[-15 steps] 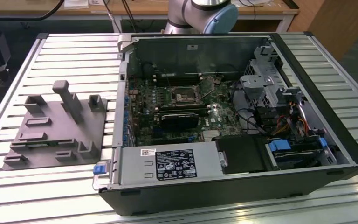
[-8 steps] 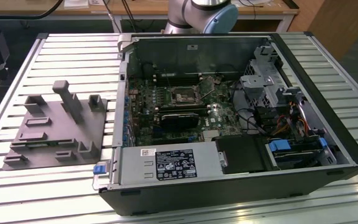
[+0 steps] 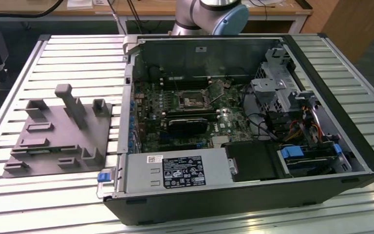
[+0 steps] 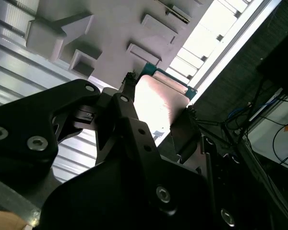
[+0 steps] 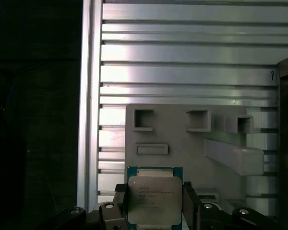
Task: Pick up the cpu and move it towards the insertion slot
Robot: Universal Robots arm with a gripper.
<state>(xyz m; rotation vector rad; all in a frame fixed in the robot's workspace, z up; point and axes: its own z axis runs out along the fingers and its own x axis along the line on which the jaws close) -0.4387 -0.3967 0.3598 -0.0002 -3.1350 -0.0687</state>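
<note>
In both wrist views my gripper [image 5: 155, 207] [image 4: 159, 96] is shut on the cpu. The cpu [image 5: 155, 195] is a flat square chip with a silvery top and a green rim, and each black finger [image 5: 119, 203] presses one side. Its pale underside [image 4: 161, 103] with a teal edge faces the second wrist view. Behind the held cpu lies the grey plastic fixture plate [image 5: 182, 143]. The insertion slot [image 3: 192, 101] is a small silvery frame around a dark centre on the motherboard inside the open computer case, to the exterior view's right of the fixture plate [image 3: 57, 134].
The open case [image 3: 252, 195] has a black card [image 3: 188, 124] just in front of the slot, a power supply [image 3: 174, 171] at the front and a metal drive cage [image 3: 274, 92] on the exterior view's right. Grey posts [image 3: 66, 100] rise from the fixture. The slatted metal table [image 3: 76, 53] lies beneath everything.
</note>
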